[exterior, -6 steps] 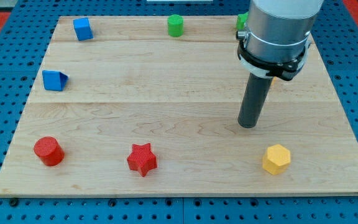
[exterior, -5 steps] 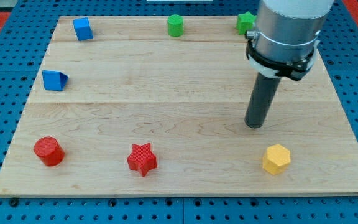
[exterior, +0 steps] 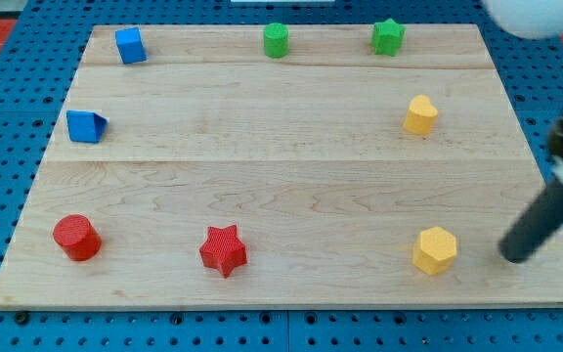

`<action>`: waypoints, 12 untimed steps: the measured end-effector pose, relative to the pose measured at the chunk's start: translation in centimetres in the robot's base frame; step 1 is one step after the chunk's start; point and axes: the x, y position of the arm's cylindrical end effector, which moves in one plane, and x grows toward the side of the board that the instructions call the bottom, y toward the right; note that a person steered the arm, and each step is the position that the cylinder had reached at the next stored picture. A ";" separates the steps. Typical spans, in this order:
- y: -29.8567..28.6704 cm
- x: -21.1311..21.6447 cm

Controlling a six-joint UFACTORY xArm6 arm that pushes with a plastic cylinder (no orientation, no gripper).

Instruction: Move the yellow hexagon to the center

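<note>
Rod end, my tip (exterior: 517, 257), sits on the wooden board (exterior: 262, 176) near its lower right corner, the rod leaning up toward the view's right and blurred. We carry no jaws here, so nothing is grasped or clenched; my tip touches no block.

No containers on the board; the blocks lie loose on its surface.

Yellow hexagon (exterior: 434, 250) lies near the view's bottom right, to the left of my tip at about the same height in the view, near it with bare wood between them. It is well apart from the board's middle, which lies up and to the view's left of it.

Other blocks, as we log them:
- yellow block (exterior: 419, 114), rounded shape we cannot make out, on the right side above the hexagon, well apart from it
- green star (exterior: 388, 36) and green cylinder (exterior: 277, 40) along the top edge
- blue cube (exterior: 130, 45) at the top left
- blue block (exterior: 85, 126), wedge-like, at the left edge
- red cylinder (exterior: 75, 238) at the bottom left
- red star (exterior: 223, 250) to its right
</note>
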 end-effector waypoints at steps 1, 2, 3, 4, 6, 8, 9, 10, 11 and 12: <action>-0.1 2.1; -3.4 1.9; -11.9 -2.8; -10.7 1.8; -17.7 -2.4; -14.6 -2.6; -13.9 -9.4; -15.3 -7.9; -11.0 -2.0; -17.0 -2.7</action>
